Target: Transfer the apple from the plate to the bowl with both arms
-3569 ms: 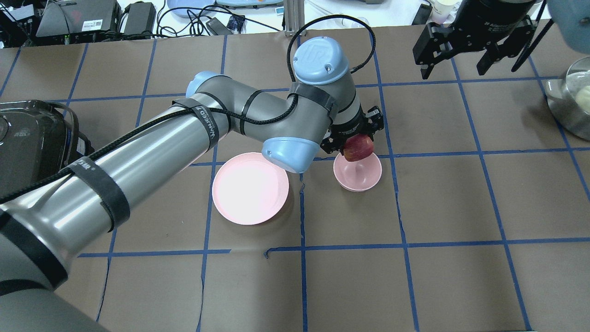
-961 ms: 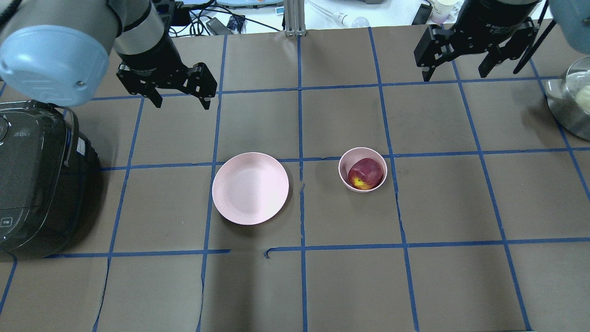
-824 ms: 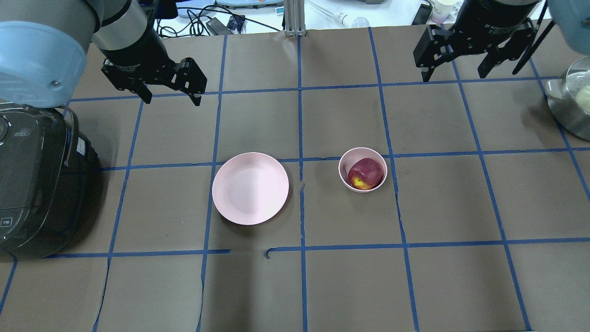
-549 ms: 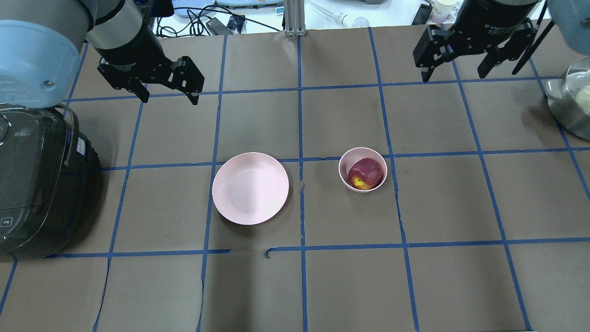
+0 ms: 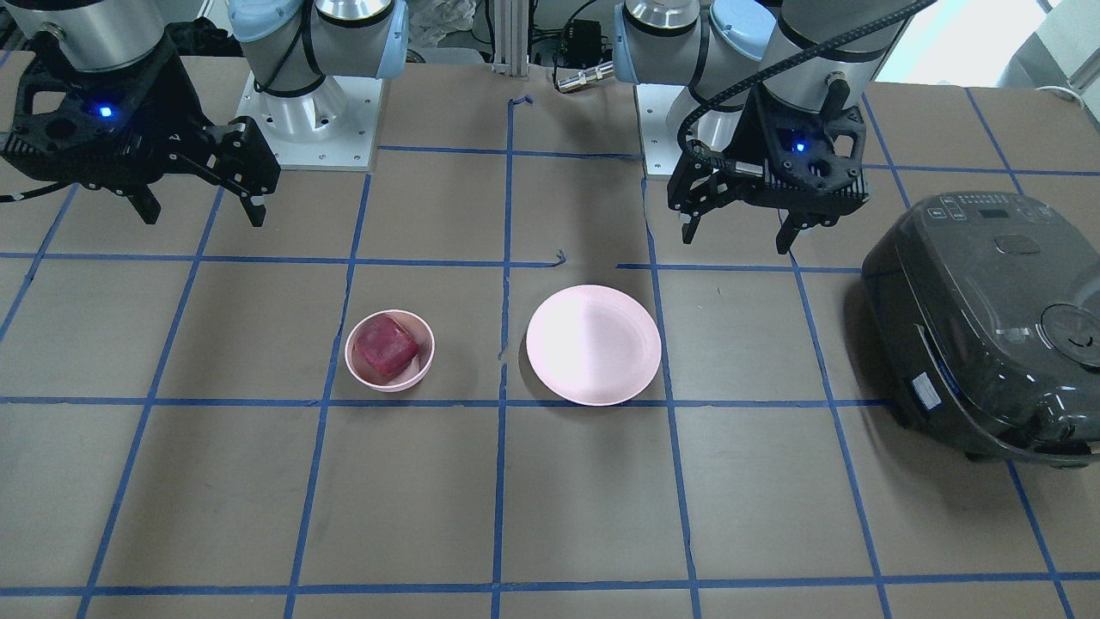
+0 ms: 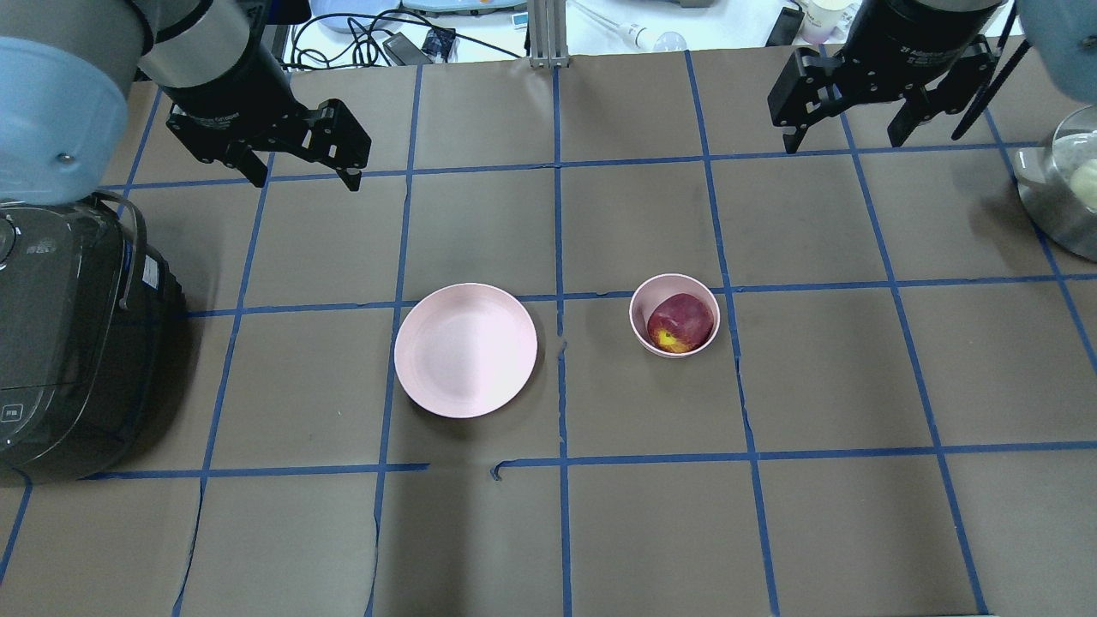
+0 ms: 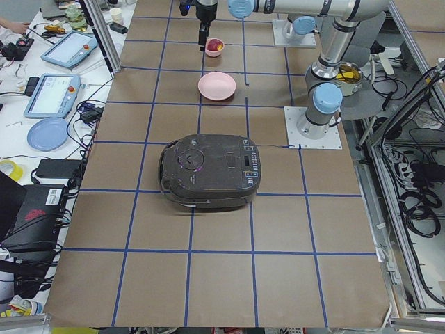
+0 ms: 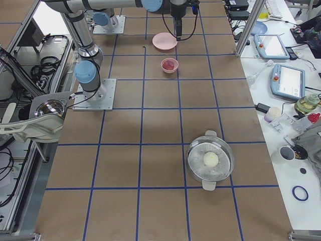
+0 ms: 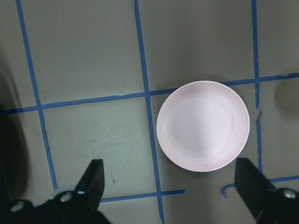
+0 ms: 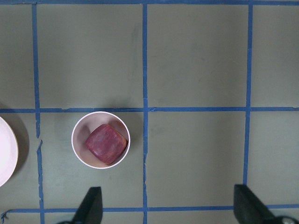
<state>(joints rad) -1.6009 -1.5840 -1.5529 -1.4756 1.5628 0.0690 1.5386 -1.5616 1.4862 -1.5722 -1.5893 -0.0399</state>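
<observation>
The dark red apple (image 6: 680, 323) lies inside the small deep pink bowl (image 6: 640, 299), right of the table's middle. It also shows in the front view (image 5: 386, 345) and the right wrist view (image 10: 106, 143). The wide pink plate (image 6: 465, 350) is bare, left of the bowl; it shows in the left wrist view (image 9: 202, 126). My left gripper (image 6: 300, 176) is open and empty, high at the back left, far from the plate. My right gripper (image 6: 844, 137) is open and empty, high at the back right.
A dark rice cooker (image 6: 60, 343) stands at the left edge. A steel pot with a glass lid (image 6: 1063, 184) sits at the right edge. Blue tape lines grid the brown table. Cables and devices lie beyond the far edge.
The left arm has let go of the apple into the bowl and has drawn back up and to the far left. The right arm has not moved.
</observation>
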